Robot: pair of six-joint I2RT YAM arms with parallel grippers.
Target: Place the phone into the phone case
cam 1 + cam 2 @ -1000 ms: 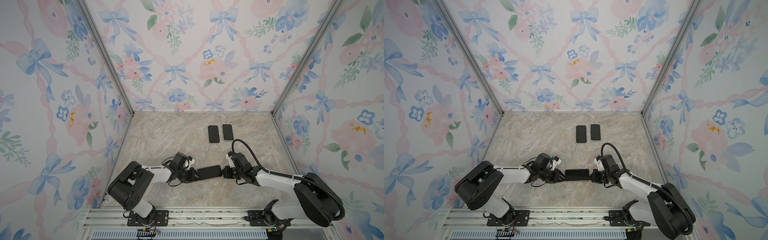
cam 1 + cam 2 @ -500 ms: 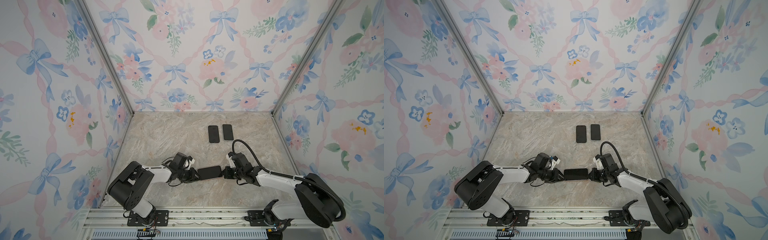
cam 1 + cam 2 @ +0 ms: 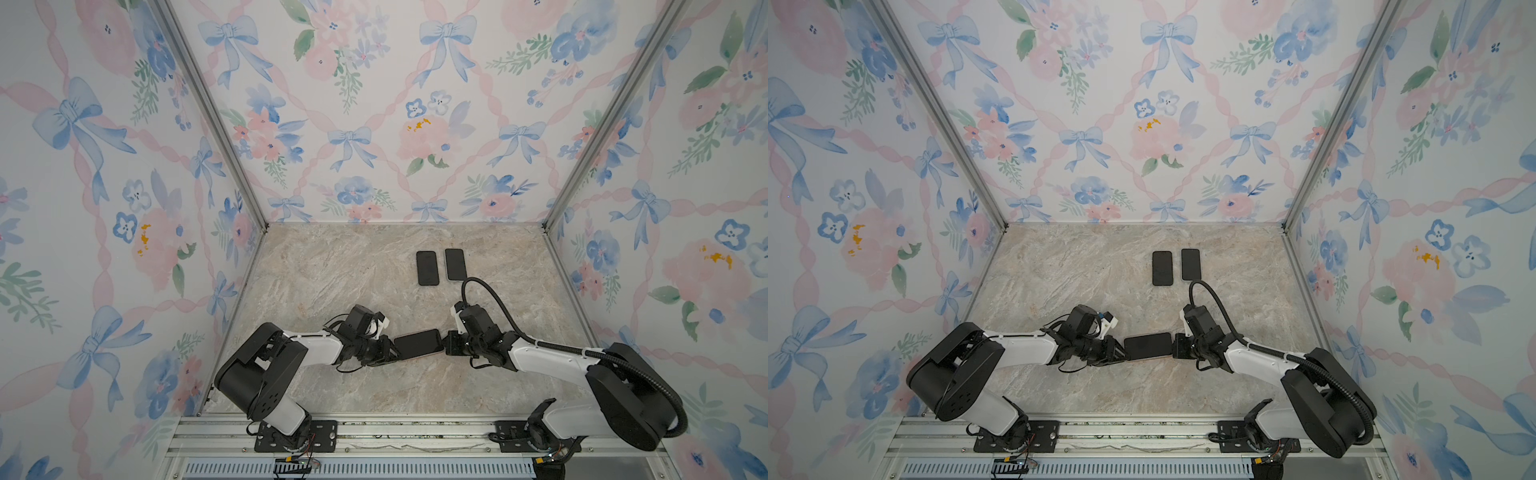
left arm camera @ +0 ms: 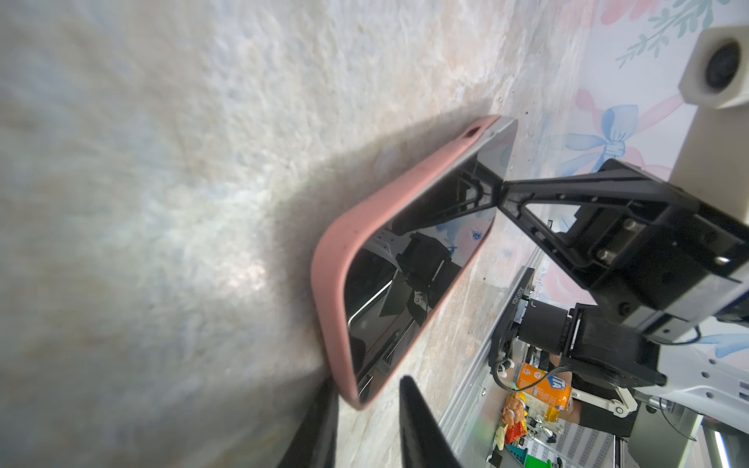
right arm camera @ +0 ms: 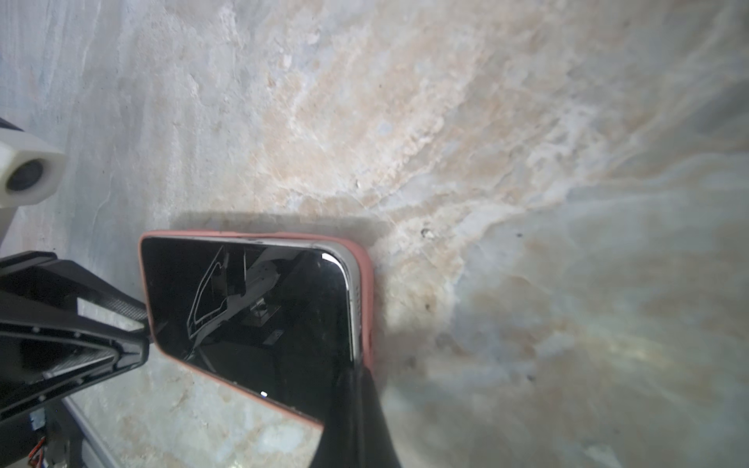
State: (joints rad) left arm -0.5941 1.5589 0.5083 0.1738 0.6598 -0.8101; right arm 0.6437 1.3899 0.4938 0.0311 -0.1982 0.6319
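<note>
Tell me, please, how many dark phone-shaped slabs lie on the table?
3. Two lie side by side near the back wall: left slab and right slab. The third, a phone, sits partly in a pink case near the front.

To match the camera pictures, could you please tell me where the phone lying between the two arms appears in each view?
In a top view: phone low centre, lying crosswise.
In a top view: likewise low centre, crosswise.
Left wrist view: mid-frame, screen slanting away.
Right wrist view: close up, screen facing the camera.
Shared landmark: the pink case rimming the phone, a thin sliver from above.
</note>
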